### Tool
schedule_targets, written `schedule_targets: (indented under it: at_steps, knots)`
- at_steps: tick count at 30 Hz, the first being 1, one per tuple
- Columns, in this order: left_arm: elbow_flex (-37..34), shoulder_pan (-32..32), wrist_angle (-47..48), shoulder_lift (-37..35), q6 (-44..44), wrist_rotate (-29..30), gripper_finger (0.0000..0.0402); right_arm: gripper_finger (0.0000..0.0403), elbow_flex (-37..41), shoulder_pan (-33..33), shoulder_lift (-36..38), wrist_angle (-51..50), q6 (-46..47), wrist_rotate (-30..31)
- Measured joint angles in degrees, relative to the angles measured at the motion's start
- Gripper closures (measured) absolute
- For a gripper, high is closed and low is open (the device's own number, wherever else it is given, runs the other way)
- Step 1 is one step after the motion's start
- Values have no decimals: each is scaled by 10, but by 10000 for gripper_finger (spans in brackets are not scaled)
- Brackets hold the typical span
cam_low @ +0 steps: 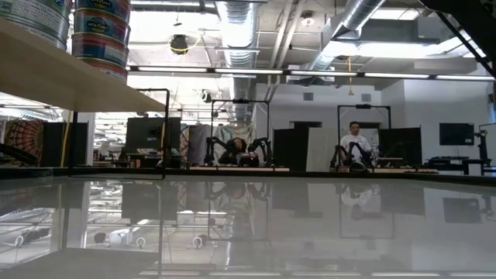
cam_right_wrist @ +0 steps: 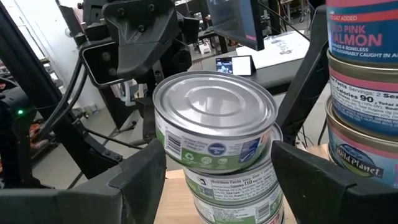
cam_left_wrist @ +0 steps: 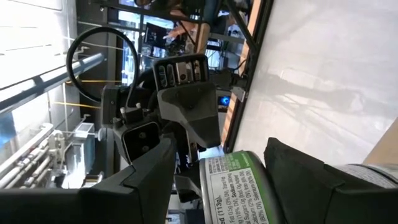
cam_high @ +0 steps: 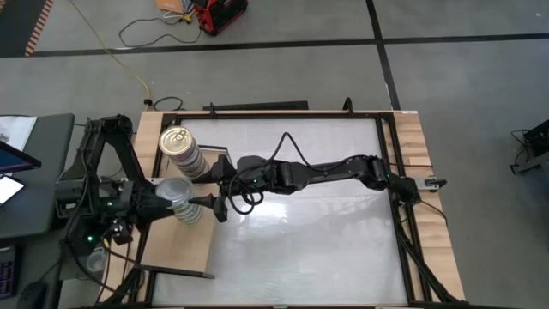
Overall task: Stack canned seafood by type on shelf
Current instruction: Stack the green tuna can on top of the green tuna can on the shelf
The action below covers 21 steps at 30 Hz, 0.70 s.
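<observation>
A: White tabletop [cam_high: 309, 232] fills the middle, with the shelf [cam_high: 184, 245] standing at its left edge. Where are the tins?

B: Two stacks sit on that shelf. A gold-topped stack [cam_high: 182, 152] stands toward the far side; a silver-topped stack [cam_high: 177, 199] stands just nearer, green labels on its tins.

A: And the grippers?

B: The right gripper [cam_right_wrist: 214, 165] has its fingers [cam_right_wrist: 134, 177] on either side of the top tin [cam_right_wrist: 214, 118] of the silver-topped stack, spread wide with a small gap visible at each side. The left gripper [cam_left_wrist: 214, 174] meets the same stack from the opposite side, fingers [cam_left_wrist: 298, 174] also apart around a green-labelled tin [cam_left_wrist: 233, 190].
</observation>
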<state>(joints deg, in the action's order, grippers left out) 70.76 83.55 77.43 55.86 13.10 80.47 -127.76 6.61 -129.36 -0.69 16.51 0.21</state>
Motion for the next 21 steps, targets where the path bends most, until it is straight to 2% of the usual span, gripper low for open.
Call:
schedule_targets:
  at_steps: [13,21]
  knots:
    - [0,0,-24,0,8,-6,165,92,0,-3,0,-9,2,0]
    - [0,0,-24,0,0,-7,165,92,0,-5,0,-10,1,28]
